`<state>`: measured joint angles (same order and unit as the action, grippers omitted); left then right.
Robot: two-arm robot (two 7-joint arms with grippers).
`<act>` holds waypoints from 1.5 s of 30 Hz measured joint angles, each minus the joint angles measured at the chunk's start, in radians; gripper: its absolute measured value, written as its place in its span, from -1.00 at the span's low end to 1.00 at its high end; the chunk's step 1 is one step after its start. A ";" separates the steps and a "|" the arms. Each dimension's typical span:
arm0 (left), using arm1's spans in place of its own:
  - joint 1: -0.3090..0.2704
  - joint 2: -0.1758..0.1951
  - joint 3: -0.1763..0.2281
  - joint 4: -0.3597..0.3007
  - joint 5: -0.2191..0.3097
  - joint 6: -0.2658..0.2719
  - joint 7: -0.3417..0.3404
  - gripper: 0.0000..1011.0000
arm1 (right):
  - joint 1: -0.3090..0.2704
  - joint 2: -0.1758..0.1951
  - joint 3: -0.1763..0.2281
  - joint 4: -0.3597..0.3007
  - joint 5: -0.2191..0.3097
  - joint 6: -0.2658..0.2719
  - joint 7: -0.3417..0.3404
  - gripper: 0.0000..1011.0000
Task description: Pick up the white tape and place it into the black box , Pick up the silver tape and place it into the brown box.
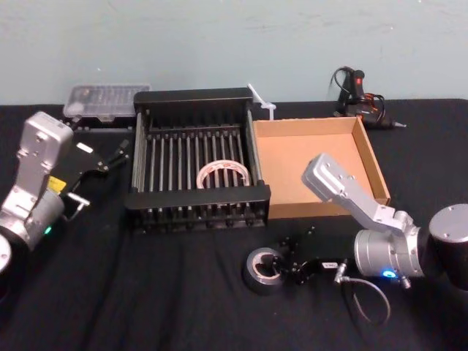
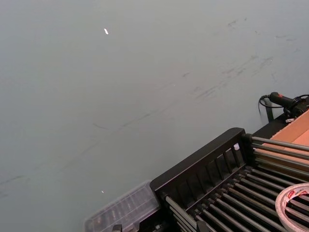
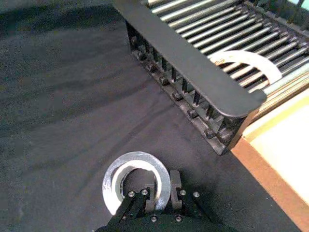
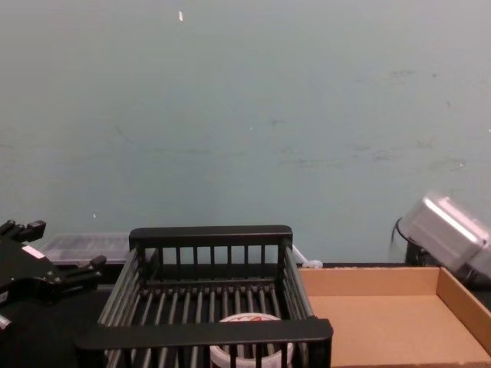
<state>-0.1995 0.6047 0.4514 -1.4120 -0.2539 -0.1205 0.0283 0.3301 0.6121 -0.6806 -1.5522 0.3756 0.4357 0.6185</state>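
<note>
Black cloth covers the surface [image 1: 146, 307]. Near the front, the silver tape [image 1: 263, 269] lies flat on it. The right gripper [image 3: 161, 193] is down at this roll, and its jaws pinch the roll's wall, one finger inside the core and one outside. Farther back sits the black box [image 1: 197, 95], with the white tape [image 1: 223, 175] lying on its slatted floor. Just beside it on the right is the brown box [image 1: 376, 164]. The left gripper [image 1: 117, 155] hangs off to the left of the black box, jaws spread. A clear plastic case [image 1: 102, 101] rests at the back.
</note>
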 joint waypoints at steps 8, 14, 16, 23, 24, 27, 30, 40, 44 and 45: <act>0.000 0.000 0.000 0.000 0.000 0.000 0.000 0.98 | -0.026 0.037 0.046 -0.057 0.030 -0.002 -0.022 -0.61; 0.000 0.000 0.000 0.000 0.000 0.000 0.000 0.98 | -0.053 0.065 0.102 -0.099 0.052 -0.009 -0.068 -0.61; 0.000 0.000 0.000 0.000 0.000 0.000 0.000 0.98 | -0.057 0.068 0.114 -0.103 0.057 -0.010 -0.079 -0.61; 0.000 0.000 0.000 0.000 0.000 0.000 0.000 0.98 | -0.057 0.055 0.165 -0.084 0.062 -0.011 -0.144 -0.61; 0.000 0.000 0.000 0.000 0.000 0.000 0.000 0.98 | -0.057 0.055 0.165 -0.084 0.062 -0.011 -0.144 -0.61; 0.000 0.000 0.000 0.000 0.000 0.000 0.000 0.98 | -0.040 0.031 0.181 -0.047 0.049 -0.005 -0.175 -0.61; 0.000 0.000 0.000 0.000 0.000 0.000 0.000 0.98 | -0.024 0.008 0.193 -0.012 0.040 0.001 -0.194 -0.61; 0.000 0.000 0.000 0.000 0.000 0.000 0.000 0.98 | 0.024 -0.071 0.221 0.089 0.015 0.003 -0.234 -0.61; 0.000 0.000 0.000 0.000 0.000 0.000 0.000 0.98 | 0.044 -0.096 0.227 0.124 0.005 0.005 -0.240 -0.61; 0.000 0.000 0.000 0.000 0.000 0.000 0.000 0.98 | 0.050 -0.104 0.229 0.136 0.001 0.005 -0.242 -0.61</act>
<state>-0.1995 0.6047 0.4514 -1.4120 -0.2539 -0.1205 0.0283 0.3800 0.5081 -0.4512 -1.4161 0.3763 0.4409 0.3765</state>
